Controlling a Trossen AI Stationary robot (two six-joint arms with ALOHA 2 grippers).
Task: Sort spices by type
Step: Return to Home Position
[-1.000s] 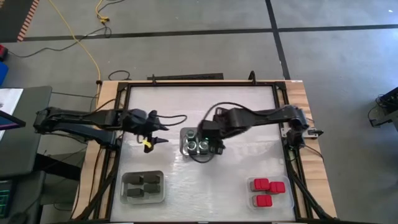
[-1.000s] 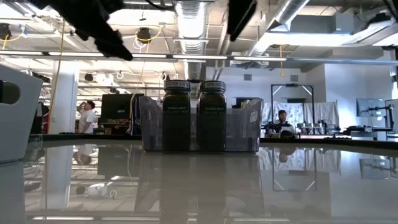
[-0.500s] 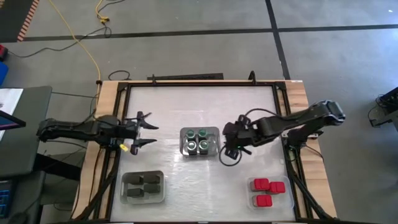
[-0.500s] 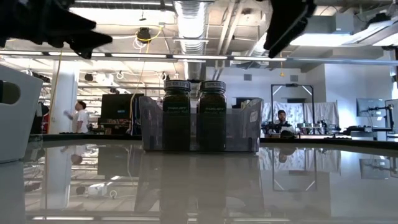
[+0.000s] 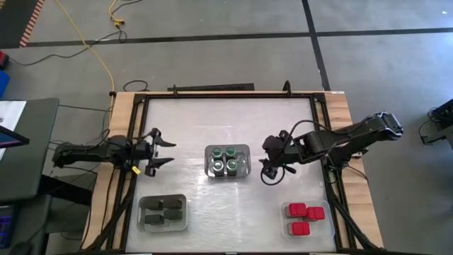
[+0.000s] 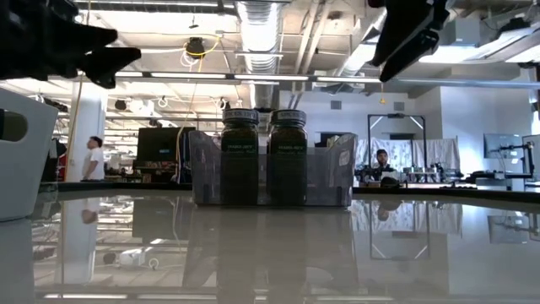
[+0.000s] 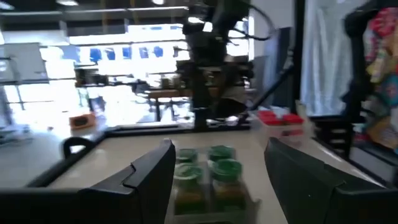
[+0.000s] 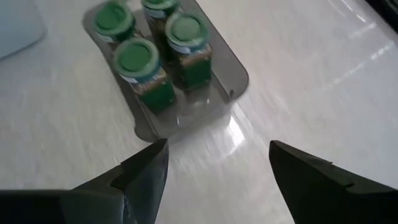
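High view: my left claw (image 5: 168,151) and right claw (image 5: 270,172) hang wide open, empty; green jars (image 5: 226,161) in a bin (image 5: 245,150) sit between them, touching neither.

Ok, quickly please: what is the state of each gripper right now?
Left gripper: open, holding nothing.
Right gripper: open, holding nothing.

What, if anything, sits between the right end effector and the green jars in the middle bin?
Nothing visible. Only bare table lies between the open right end effector and the bin holding the four green jars. The left end effector is open at the table's left side.
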